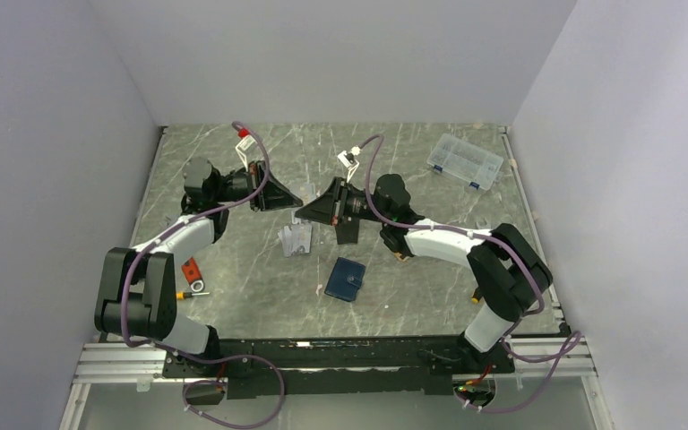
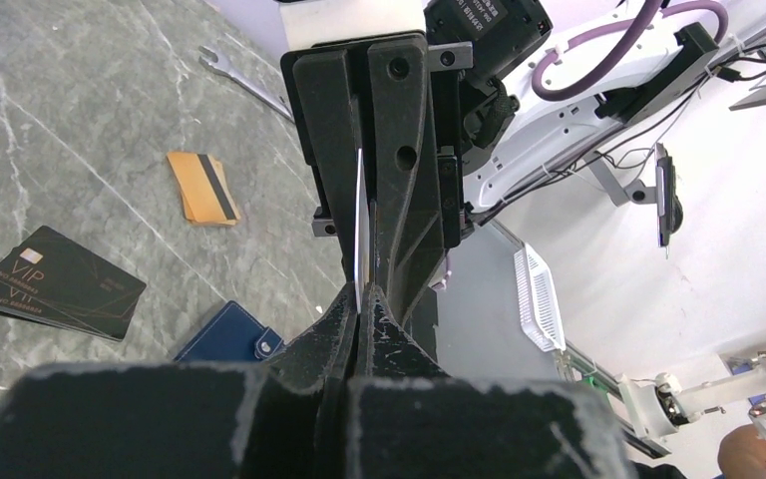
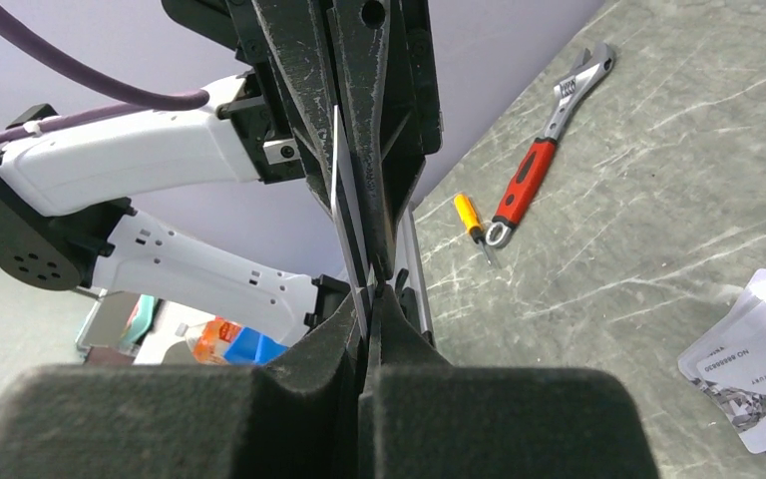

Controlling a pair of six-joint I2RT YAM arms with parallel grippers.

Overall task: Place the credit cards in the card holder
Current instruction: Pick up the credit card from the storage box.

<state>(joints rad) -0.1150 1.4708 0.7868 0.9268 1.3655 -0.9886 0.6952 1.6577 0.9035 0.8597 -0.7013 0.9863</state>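
A thin silver-white credit card [image 2: 360,230] hangs edge-on above the table, pinched from both ends. My left gripper [image 2: 361,294] is shut on one edge and my right gripper [image 3: 371,289] is shut on the opposite edge [image 3: 342,190], the two meeting tip to tip [image 1: 297,203]. The navy card holder [image 1: 347,279] lies closed on the table below them, snap tab fastened [image 2: 227,334]. Three pale credit cards [image 1: 296,239] lie overlapped left of it [image 3: 758,369]. An orange-gold credit card with a dark stripe [image 2: 202,187] lies flat by the right arm.
Black VIP cards [image 2: 65,279] lie stacked under the right gripper. A red-handled wrench [image 3: 529,180] and a small yellow screwdriver [image 3: 471,218] sit near the left arm. A clear plastic box [image 1: 466,161] stands at the back right. A silver wrench [image 2: 244,85] lies beyond the orange card.
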